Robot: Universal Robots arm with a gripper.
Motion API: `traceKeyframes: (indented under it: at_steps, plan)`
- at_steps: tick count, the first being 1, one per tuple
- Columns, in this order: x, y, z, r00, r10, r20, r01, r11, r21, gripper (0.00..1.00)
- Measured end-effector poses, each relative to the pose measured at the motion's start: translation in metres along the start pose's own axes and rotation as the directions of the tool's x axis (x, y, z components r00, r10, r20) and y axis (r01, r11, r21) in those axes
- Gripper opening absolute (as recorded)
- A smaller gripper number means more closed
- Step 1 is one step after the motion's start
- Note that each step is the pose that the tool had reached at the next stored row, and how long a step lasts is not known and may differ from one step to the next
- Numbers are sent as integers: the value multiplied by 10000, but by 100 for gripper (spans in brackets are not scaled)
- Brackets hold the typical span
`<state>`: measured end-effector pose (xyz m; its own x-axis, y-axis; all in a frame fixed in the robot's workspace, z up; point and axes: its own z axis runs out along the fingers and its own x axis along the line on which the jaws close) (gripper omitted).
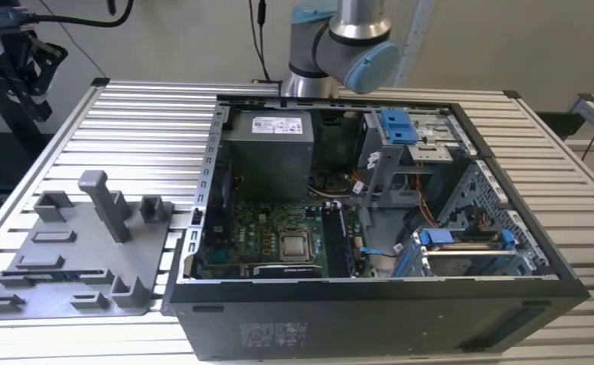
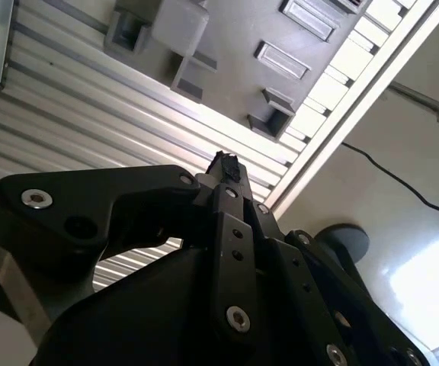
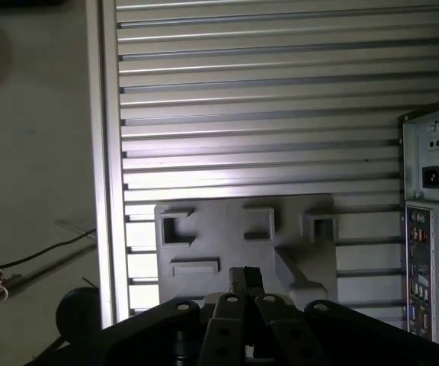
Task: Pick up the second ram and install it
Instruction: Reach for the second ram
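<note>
Black end effector (image 3: 244,276) over tray (image 3: 204,223)

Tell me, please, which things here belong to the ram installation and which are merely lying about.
Job in hand: gripper; grey tray; motherboard memory slots; open computer case.
Lying about: slatted table; floor cable; blue drive bays.
</note>
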<state>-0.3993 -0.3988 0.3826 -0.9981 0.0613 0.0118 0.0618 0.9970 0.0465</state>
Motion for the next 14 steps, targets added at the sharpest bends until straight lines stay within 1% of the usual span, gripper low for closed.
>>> traceKeyframes:
  at_steps: [3,7,11,14]
  plan:
    - [1,-2,1,10000,1,1,-1,10000,-1,11]
    - [-2,-38,10,10000,-22,1,22,10000,-1,11]
    - [-4,-65,25,9995,-307,-14,307,9995,2,11]
    - [-5,-83,34,9984,-570,-28,570,9984,7,11]
